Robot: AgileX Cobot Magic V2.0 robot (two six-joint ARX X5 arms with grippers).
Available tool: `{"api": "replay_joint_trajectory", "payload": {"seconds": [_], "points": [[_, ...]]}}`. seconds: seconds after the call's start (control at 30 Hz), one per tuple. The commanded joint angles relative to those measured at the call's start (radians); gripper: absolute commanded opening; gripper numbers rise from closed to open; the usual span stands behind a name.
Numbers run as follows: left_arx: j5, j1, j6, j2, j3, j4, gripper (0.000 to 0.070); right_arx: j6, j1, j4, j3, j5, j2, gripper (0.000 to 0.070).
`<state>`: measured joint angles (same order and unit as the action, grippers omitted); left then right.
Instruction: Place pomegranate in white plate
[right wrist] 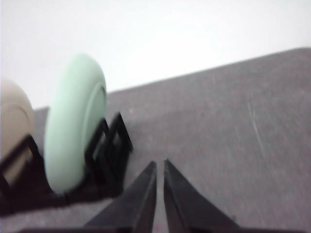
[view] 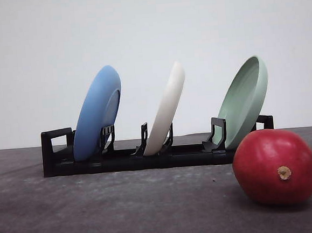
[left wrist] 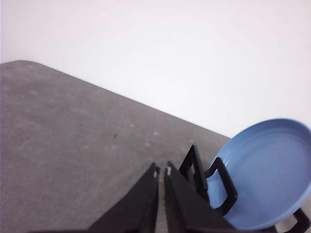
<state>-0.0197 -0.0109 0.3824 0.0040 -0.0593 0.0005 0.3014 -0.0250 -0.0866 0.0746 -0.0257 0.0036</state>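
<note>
A glossy red pomegranate (view: 275,166) with a tan stem nub lies on the grey table at the near right, in front of the rack's right end. The white plate (view: 167,108) stands on edge in the middle slot of a black dish rack (view: 132,157); its edge (right wrist: 13,121) also shows in the right wrist view. My left gripper (left wrist: 162,171) is shut with nothing in it, close to the rack's blue-plate end. My right gripper (right wrist: 160,165) is shut and holds nothing, above the table beside the rack's green-plate end.
A blue plate (view: 97,112) (left wrist: 265,172) leans in the rack's left slot and a pale green plate (view: 245,100) (right wrist: 75,121) in its right slot. Grey table (view: 125,210) stretches in front of the rack, with a white wall behind.
</note>
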Motion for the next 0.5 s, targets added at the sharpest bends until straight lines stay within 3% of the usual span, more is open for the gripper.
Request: {"api": "replay_joint_trajectory", "payload": {"seconds": [0.0,0.3,0.47], "points": [[0.001,0.000,0.002,0.002,-0.049,-0.015,0.0000,0.036,0.000,-0.006,0.040,0.000,0.000,0.0006],[0.002,0.000,-0.011,0.108,-0.343,-0.426,0.0001,0.057,0.001,-0.296,0.272,-0.022,0.044,0.0006],[0.016,0.000,-0.084,0.226,-0.492,-0.584,0.0001,0.047,0.001,-0.414,0.383,-0.105,0.129,0.0006]]}}
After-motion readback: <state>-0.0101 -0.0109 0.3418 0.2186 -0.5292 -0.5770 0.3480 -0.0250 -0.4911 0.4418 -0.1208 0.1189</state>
